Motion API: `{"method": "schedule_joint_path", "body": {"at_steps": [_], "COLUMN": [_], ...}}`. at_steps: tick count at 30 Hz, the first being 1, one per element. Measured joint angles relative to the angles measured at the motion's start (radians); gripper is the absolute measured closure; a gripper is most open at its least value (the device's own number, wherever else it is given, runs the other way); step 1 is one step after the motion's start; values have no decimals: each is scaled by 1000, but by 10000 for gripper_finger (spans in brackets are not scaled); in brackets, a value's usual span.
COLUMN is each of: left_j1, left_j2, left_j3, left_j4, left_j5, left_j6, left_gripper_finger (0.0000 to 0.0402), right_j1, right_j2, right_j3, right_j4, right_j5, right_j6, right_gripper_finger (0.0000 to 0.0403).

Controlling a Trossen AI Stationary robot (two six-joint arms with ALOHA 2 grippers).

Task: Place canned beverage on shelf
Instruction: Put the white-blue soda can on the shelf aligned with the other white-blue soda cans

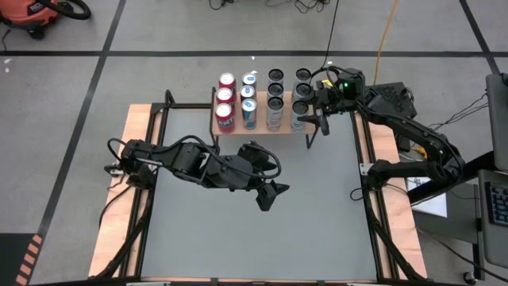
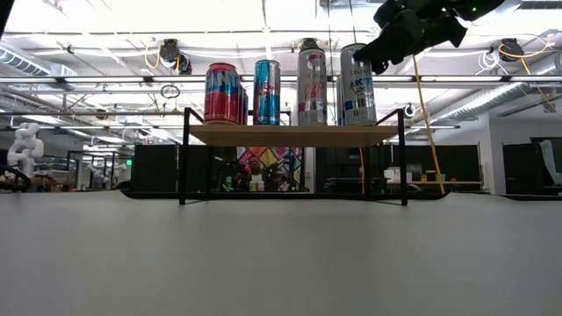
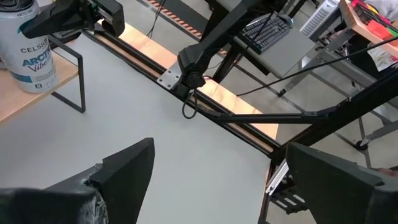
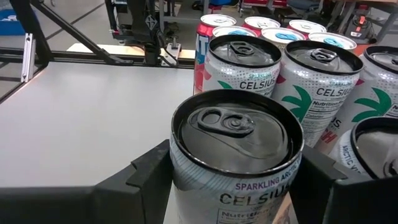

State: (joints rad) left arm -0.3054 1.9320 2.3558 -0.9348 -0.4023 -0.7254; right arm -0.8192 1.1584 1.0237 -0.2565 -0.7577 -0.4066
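The shelf (image 1: pixel 262 125) is a low rack with a light-brown wooden top on thin black metal legs, standing at the far edge of the grey tabletop (image 1: pixel 254 214). From the low view its top (image 2: pixel 294 134) sits raised above the tabletop, with the cans lined up along it.

On the shelf the cans stand upright in four columns running front to back. Seen from above, the red cans (image 1: pixel 226 99) fill the column at the shelf's left end, the blue cans (image 1: pixel 249 97) the next, then a column of silver cans with pink print (image 1: pixel 275 99), and at the shelf's right end the silver cans with blue print (image 1: pixel 301 95). The cans in each column stand close together, nearly touching.

The right gripper (image 1: pixel 312 114) is at the shelf's right end, its fingers (image 4: pixel 146 171) set on either side of the front can of that column (image 4: pixel 235 155), a silver Celsius can with a dark top and pull tab, standing upright on the shelf top. The fingers lie close against its sides; whether they press it I cannot tell.

The left gripper (image 1: pixel 270 196) hangs over the tabletop in front of the shelf, well apart from it, its fingers (image 3: pixel 124 171) spread wide and holding nothing.
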Motion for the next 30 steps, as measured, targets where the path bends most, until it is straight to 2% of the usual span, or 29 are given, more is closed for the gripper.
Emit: {"method": "schedule_joint_path", "body": {"at_steps": [30], "left_j1": [0], "left_j2": [0], "left_j3": [0], "left_j4": [0], "left_j5": [0], "left_j6": [0], "left_gripper_finger": [36], "right_j1": [-30], "right_j2": [-33], "right_j3": [-4], "right_j4": [-17], "right_j5": [37], "right_j6": [1], "right_gripper_finger": [181]}}
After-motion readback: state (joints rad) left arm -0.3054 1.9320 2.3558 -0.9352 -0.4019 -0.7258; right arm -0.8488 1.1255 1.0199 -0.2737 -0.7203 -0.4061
